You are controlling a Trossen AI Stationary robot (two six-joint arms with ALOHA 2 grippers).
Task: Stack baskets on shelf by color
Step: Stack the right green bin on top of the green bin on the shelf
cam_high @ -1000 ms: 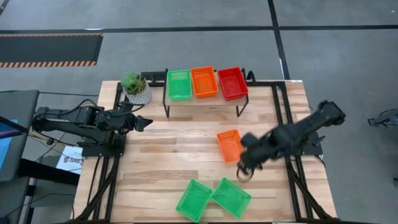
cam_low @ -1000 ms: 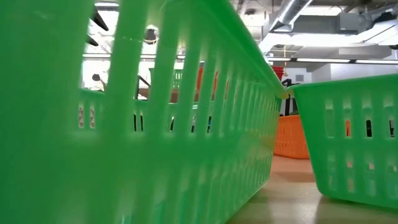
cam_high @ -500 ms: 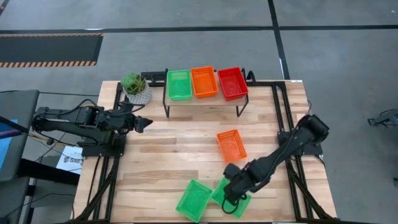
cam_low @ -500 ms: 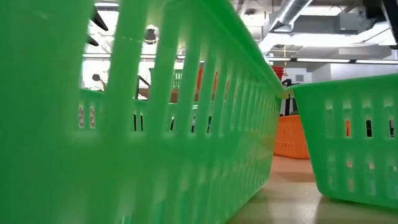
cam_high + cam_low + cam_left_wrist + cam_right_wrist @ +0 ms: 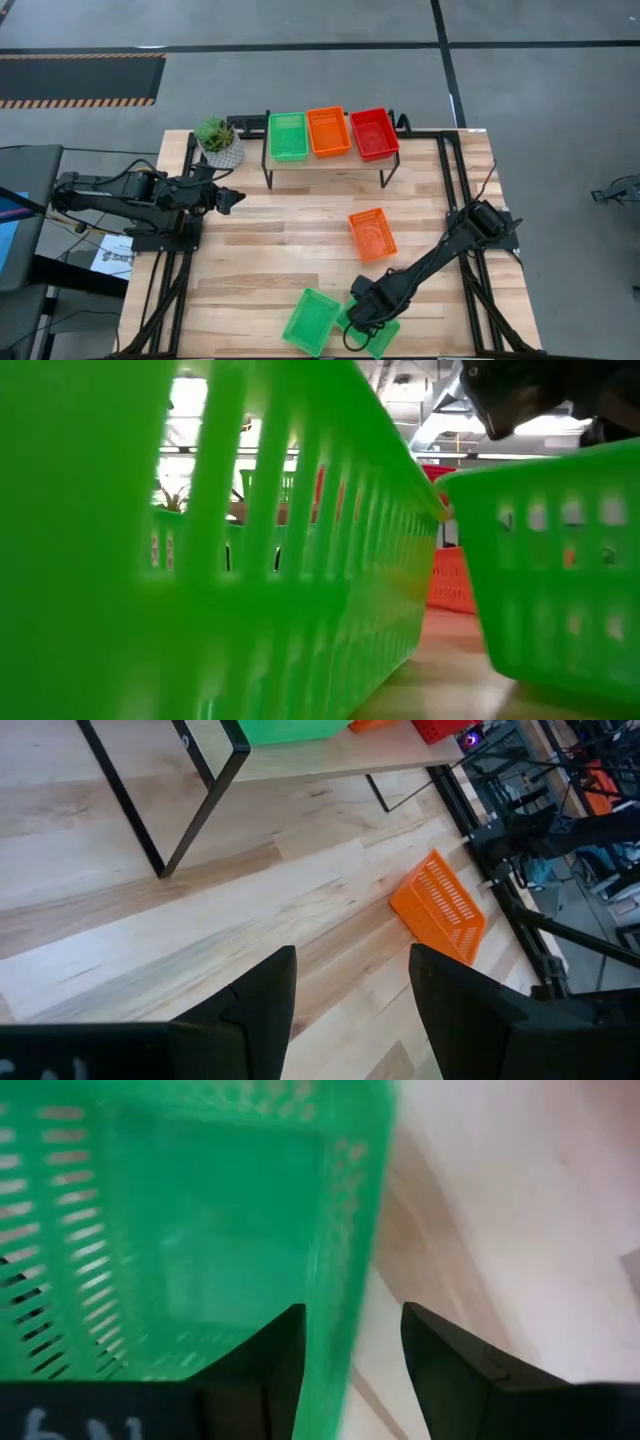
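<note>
Two green baskets sit at the table's near edge, the left one (image 5: pixel 311 322) and the right one (image 5: pixel 383 337), touching at a corner. An orange basket (image 5: pixel 372 235) lies mid-table. The shelf (image 5: pixel 325 158) at the far side carries one green (image 5: pixel 288 136), one orange (image 5: pixel 328 131) and one red basket (image 5: pixel 374 133), side by side on their bases. My right gripper (image 5: pixel 360 325) is open and down over the right green basket (image 5: pixel 200 1250), astride its wall. My left gripper (image 5: pixel 232 198) waits open at the table's left, above the bare wood (image 5: pixel 350 990). My right gripper comes from above, pointing down, at the right green basket's side wall (image 5: pixel 345 1250). One finger (image 5: pixel 270 1355) is inside the basket and the other (image 5: pixel 450 1365) outside, with the rim between them. The basket's base is on the table. Whether the pads press the wall I cannot tell.
A potted plant (image 5: pixel 218 140) stands at the far left corner beside the shelf. Black frame rails (image 5: pixel 455 190) run along both table sides. Open wood lies between the shelf and the orange basket, and on the left half of the table.
My right gripper has swung from beside the orange basket toward the table's near edge and down onto the right green basket. In the low view that basket has shifted and its rim now stands higher and closer to the left one.
</note>
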